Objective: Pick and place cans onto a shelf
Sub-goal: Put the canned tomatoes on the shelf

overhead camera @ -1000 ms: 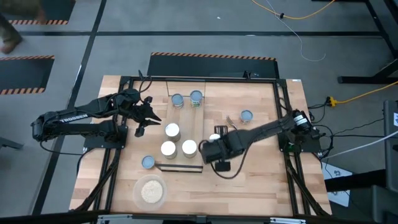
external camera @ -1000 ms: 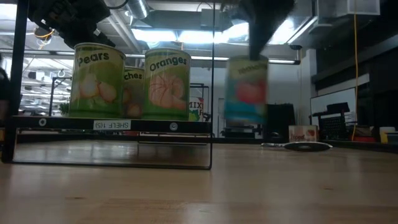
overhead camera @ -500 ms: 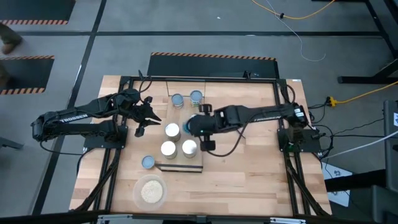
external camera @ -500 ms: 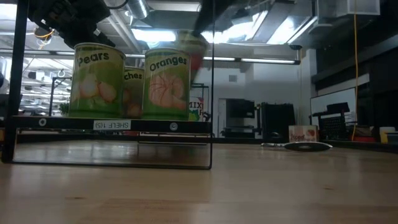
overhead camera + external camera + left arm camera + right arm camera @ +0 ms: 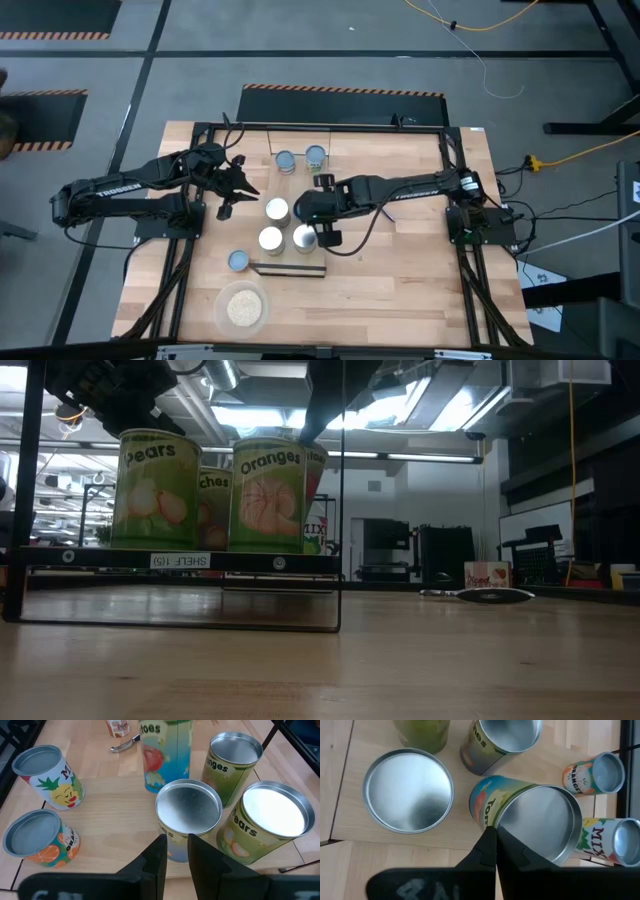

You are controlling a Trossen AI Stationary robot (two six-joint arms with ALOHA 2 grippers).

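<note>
The shelf (image 5: 250, 563) carries three upright cans on their bases: Pears (image 5: 156, 488), Peaches (image 5: 212, 510) and Oranges (image 5: 268, 495). My right gripper (image 5: 308, 205) is shut on a blue tomato can (image 5: 165, 755) just behind the Oranges can. Whether its base rests on the shelf board, I cannot tell. My left gripper (image 5: 232, 190) hovers left of the shelf, empty, its fingers (image 5: 159, 855) a narrow gap apart. Two more cans (image 5: 285, 161) (image 5: 316, 155) stand at the far side and one (image 5: 238, 261) near the shelf's dark strip (image 5: 290, 268). My right gripper pinches the tomato can's top rim (image 5: 496, 824) at its edge between the two fingers. The fingers come from above, pointing down. The can hangs tilted below them among the shelf cans.
A round dish of beige grains (image 5: 242, 308) sits near the front edge. A small object and a utensil (image 5: 122, 730) lie on the table beyond the shelf. Bare tabletop lies to the right of the shelf (image 5: 400, 250).
My right gripper has carried the tomato can from right of the shelf toward the table's left and far side, up over the shelf, then down behind the Oranges can. The can has tilted in the hold.
</note>
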